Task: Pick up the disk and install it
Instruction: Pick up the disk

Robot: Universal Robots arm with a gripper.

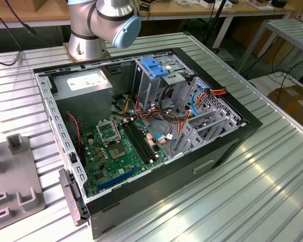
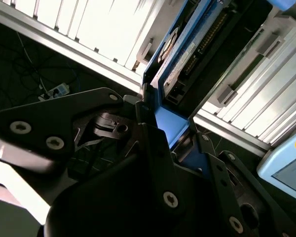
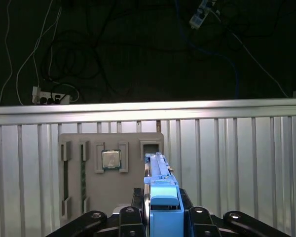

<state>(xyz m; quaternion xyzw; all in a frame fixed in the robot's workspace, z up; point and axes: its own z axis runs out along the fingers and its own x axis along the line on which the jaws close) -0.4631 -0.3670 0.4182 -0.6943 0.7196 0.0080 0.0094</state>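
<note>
In both wrist views the disk [image 3: 160, 192] [image 2: 175, 69] stands on edge between the fingers of my gripper [image 3: 160, 217] [image 2: 163, 128], which is shut on it. Its blue side rail faces the first wrist camera. The second wrist view shows its white label and connector end sticking out past the black fingers [image 2: 153, 143]. The disk hangs above the ribbed aluminium table [image 3: 237, 163], over a grey fixture plate [image 3: 118, 192]. In the exterior view the open computer case [image 1: 156, 126] lies on its side, with a metal drive cage [image 1: 159, 83] under a blue latch [image 1: 155, 68].
The fixture plate carries a square chip [image 3: 111, 159] and several slots. Inside the case are a grey power-supply box [image 1: 86, 85], a green motherboard [image 1: 121, 146] and loose cables [image 1: 177, 121]. The arm's base [image 1: 106, 20] rises behind the case. Another grey fixture [image 1: 12, 176] sits at the exterior view's left.
</note>
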